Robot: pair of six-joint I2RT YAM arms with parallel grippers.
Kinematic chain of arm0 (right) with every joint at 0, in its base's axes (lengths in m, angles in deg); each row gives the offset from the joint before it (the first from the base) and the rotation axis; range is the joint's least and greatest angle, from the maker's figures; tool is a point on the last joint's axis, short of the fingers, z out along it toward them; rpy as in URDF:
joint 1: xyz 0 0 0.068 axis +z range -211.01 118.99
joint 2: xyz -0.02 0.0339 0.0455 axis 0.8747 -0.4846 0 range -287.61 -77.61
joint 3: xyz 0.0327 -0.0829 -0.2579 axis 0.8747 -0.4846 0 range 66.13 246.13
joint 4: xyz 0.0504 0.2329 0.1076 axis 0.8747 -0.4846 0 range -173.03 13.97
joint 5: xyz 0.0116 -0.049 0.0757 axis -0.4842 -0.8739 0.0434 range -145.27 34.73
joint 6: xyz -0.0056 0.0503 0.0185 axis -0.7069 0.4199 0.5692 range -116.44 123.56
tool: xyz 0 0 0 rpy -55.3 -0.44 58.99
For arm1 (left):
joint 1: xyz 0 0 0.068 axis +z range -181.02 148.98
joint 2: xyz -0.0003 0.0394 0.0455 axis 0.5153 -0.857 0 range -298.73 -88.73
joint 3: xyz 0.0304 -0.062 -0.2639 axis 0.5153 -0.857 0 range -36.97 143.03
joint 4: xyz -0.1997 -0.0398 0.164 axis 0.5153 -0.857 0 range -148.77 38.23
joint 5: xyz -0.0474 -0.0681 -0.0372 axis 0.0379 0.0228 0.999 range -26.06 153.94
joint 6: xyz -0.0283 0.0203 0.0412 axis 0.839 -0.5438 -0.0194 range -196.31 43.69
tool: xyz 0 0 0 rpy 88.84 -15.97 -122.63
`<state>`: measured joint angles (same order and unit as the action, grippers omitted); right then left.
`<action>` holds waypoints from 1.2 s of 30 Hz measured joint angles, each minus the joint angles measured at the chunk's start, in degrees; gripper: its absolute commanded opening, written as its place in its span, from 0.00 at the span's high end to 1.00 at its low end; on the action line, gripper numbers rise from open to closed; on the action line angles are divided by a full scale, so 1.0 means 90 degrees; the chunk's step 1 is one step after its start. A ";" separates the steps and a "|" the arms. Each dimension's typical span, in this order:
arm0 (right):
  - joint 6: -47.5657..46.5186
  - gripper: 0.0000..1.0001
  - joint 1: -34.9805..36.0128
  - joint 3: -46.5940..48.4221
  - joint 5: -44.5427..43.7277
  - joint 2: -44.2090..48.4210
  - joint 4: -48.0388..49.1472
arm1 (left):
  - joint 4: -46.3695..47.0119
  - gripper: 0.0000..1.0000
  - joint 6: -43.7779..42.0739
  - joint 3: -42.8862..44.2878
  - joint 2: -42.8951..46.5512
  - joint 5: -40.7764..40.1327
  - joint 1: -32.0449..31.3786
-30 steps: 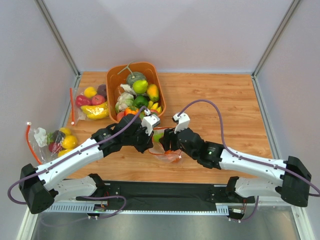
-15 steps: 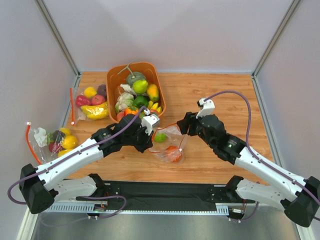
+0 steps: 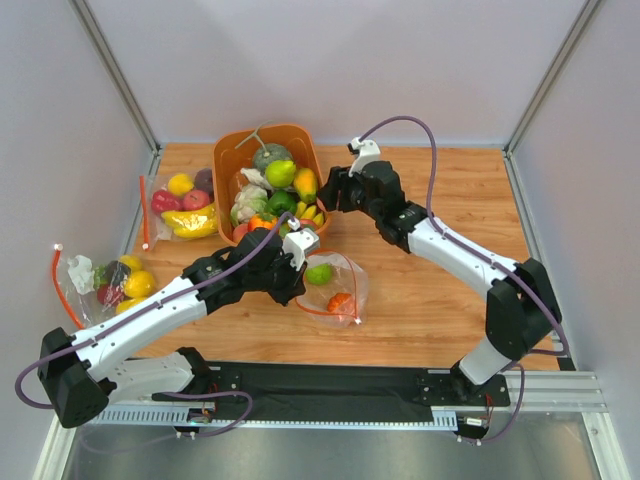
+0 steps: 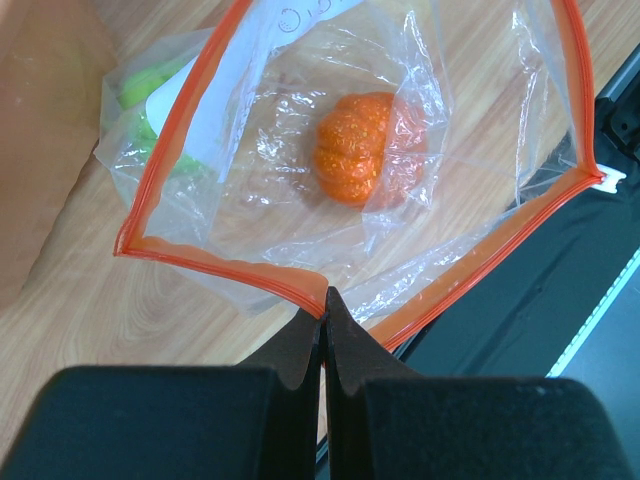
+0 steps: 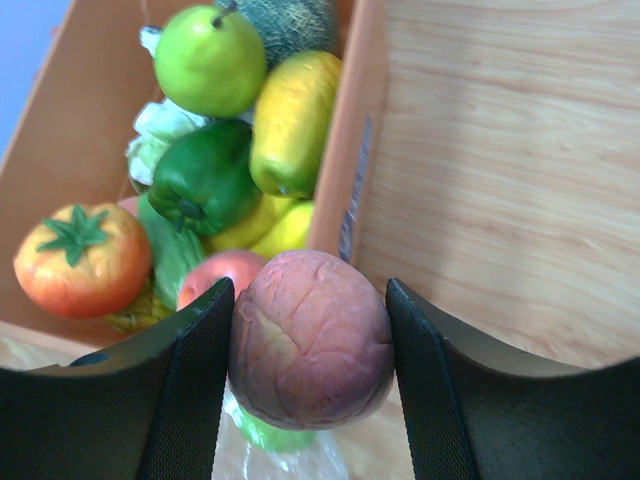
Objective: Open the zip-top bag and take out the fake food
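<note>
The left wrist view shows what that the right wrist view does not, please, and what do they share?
Only the left wrist: the left hand shut on the red-orange strip of the open zip-top bag, an orange fruit inside. Only the right wrist: the right hand gripping a peach-red fruit, plus a tomato and green pepper in the orange bin. Both: the wooden table.

At my left claw (image 4: 323,300), the bag (image 4: 480,150) is clear, with an orange-red strip round its mouth and a white label (image 4: 215,110). Just ahead of that claw, inside it, I see a bumpy orange fruit (image 4: 352,150) and a lime-green fruit (image 4: 140,95). Between my right claw's (image 5: 310,290) black fingers (image 5: 190,400) is a mottled peach-red fruit (image 5: 305,350). Beyond that claw the bin (image 5: 345,170) is orange, the worktop (image 5: 500,150) pale wood grain.
</note>
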<state>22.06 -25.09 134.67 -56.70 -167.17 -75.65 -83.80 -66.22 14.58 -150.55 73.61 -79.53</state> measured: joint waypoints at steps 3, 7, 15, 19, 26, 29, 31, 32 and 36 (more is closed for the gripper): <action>0.0036 0.70 -0.0012 0.0384 0.0376 -0.0440 0.0177 | 0.0000 1.00 -0.0002 0.0000 -0.0017 -0.0002 0.0000; 0.0070 0.70 0.0017 0.0634 0.0743 -0.0865 0.0321 | -0.0002 1.00 -0.0002 0.0000 -0.0024 0.0000 -0.0002; -0.0236 0.66 0.0311 0.0787 0.0578 -0.1360 0.0214 | -0.0005 1.00 -0.0005 0.0000 -0.0024 0.0007 0.0000; -0.0595 0.54 0.0593 0.0882 0.0063 -0.1460 0.0102 | -0.0002 1.00 -0.0005 0.0000 -0.0032 0.0012 0.0000; -0.0848 0.26 0.0741 0.0979 -0.0345 -0.1530 0.0024 | -0.0005 1.00 -0.0007 0.0000 -0.0061 0.0032 0.0000; -0.0877 0.19 0.0772 0.0988 -0.0342 -0.1530 0.0036 | -0.0007 1.00 -0.0007 0.0000 -0.0063 0.0032 0.0000; -0.0906 0.17 0.0782 0.0998 -0.0340 -0.1525 0.0036 | -0.0007 1.00 -0.0007 0.0000 -0.0070 0.0032 0.0000; -0.0920 0.17 0.0780 0.1015 -0.0345 -0.1525 0.0024 | -0.0007 1.00 -0.0010 0.0000 -0.0073 0.0032 0.0000; -0.0991 0.16 0.0731 0.1112 -0.0427 -0.1525 -0.0114 | -0.0010 1.00 -0.0010 0.0000 -0.0078 0.0032 0.0000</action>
<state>13.14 -18.51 144.68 -60.54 -180.90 -76.68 -83.89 -66.31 14.58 -151.25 73.90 -79.53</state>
